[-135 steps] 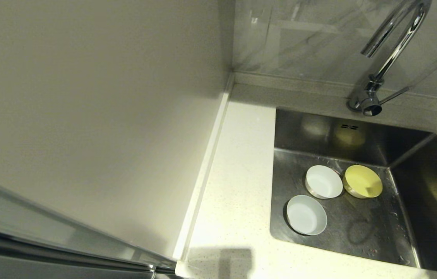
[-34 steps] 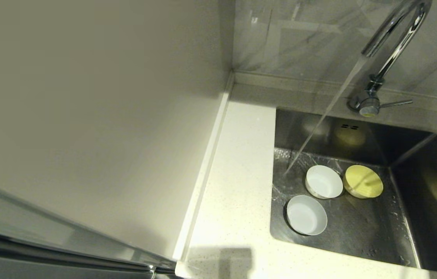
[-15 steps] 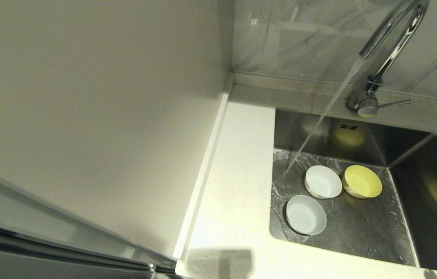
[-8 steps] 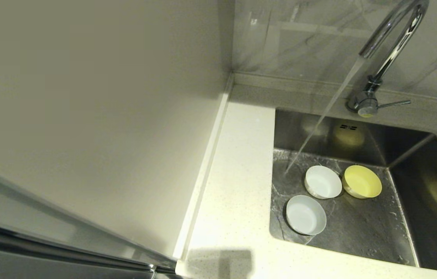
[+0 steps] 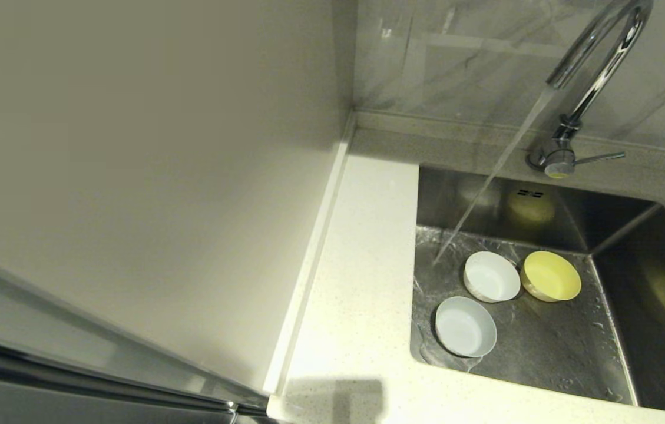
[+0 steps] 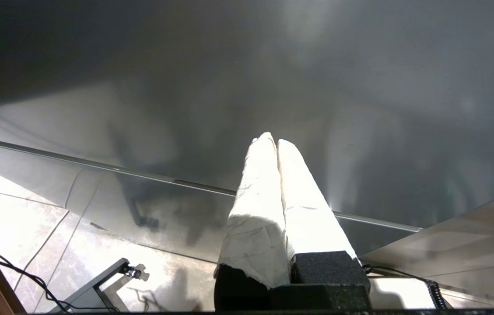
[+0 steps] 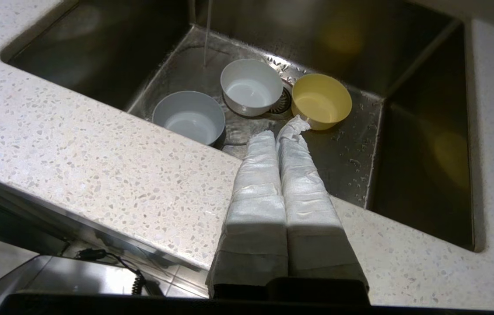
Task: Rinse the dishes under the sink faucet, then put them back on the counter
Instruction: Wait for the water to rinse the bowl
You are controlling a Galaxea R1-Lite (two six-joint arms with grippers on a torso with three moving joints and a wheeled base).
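Note:
Three dishes sit upright on the floor of the sink (image 5: 550,359): a pale blue-grey bowl (image 5: 465,326) (image 7: 189,115) near the front left, a white bowl (image 5: 491,276) (image 7: 251,86) and a yellow bowl (image 5: 551,275) (image 7: 321,101) behind it. The faucet (image 5: 594,70) runs; its stream lands on the sink floor left of the white bowl. My right gripper (image 7: 278,131) is shut and empty, held over the counter's front edge (image 7: 98,166), short of the bowls. My left gripper (image 6: 271,140) is shut, empty, down beside a grey cabinet front.
The faucet's lever (image 5: 600,157) sticks out to the right. A cream wall panel (image 5: 149,176) rises left of the counter strip (image 5: 361,265). The drain strainer (image 7: 282,101) shows between the white and yellow bowls. Dark sink walls (image 5: 662,294) close the right side.
Water has been running since the earliest frame, when the tap was off with its lever angled up. A film of water has spread around the blue-grey bowl. The bowls have not moved.

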